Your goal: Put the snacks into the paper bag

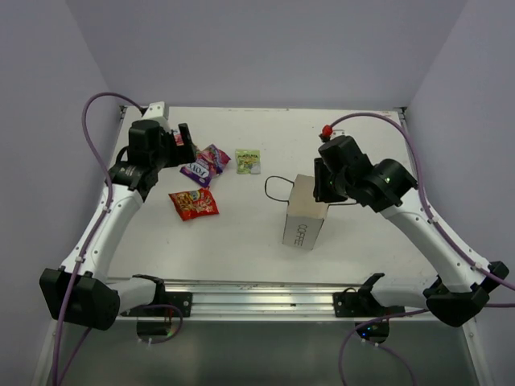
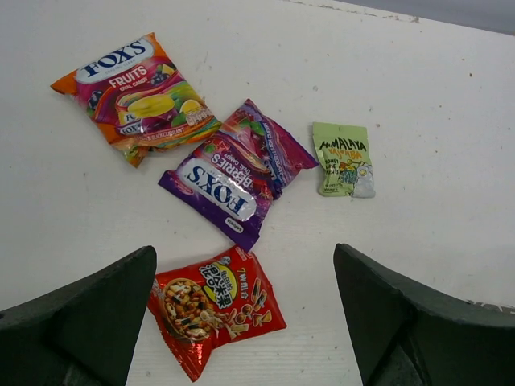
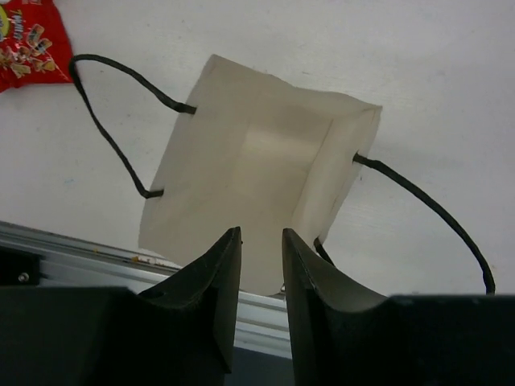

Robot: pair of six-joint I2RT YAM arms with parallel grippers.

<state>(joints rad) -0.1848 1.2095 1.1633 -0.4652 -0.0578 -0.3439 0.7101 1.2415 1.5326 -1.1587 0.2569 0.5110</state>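
- My left gripper (image 2: 243, 253) hangs over the snack cluster with its jaws spread wide and nothing between them.
- All 4 packets lie flat on the table (image 1: 241, 249), and I see none in the bag.
- In the left wrist view, the multicolour packet (image 2: 133, 96) is farthest left.
- The purple packet (image 2: 233, 173) is just beside it, touching or nearly so.
- The red-orange packet (image 2: 217, 310) lies nearest my fingers, close under the purple one.
- The pale green packet (image 2: 342, 159) sits alone to the right, apart from the other 3.
- The paper bag (image 1: 304, 229) stands upright well to the right of the snacks. Its mouth opens upward and a cord handle flops outward on each side.
- My right gripper (image 3: 261, 241) sits at the bag's rim. Its jaws are drawn close with a slim gap between them, and the bag is still beyond the fingertips. They do not pinch the paper.
- I judge this as the start of pick 1, with 0 of 4 packets bagged. The red-orange packet lines up best with the left fingers.
- The next move means lowering the left jaws almost to the table and closing across that thin, slippery packet, probably at a crimped edge. Then it has to travel right to a narrow mouth, so I want the right arm steadying the bag against tipping.
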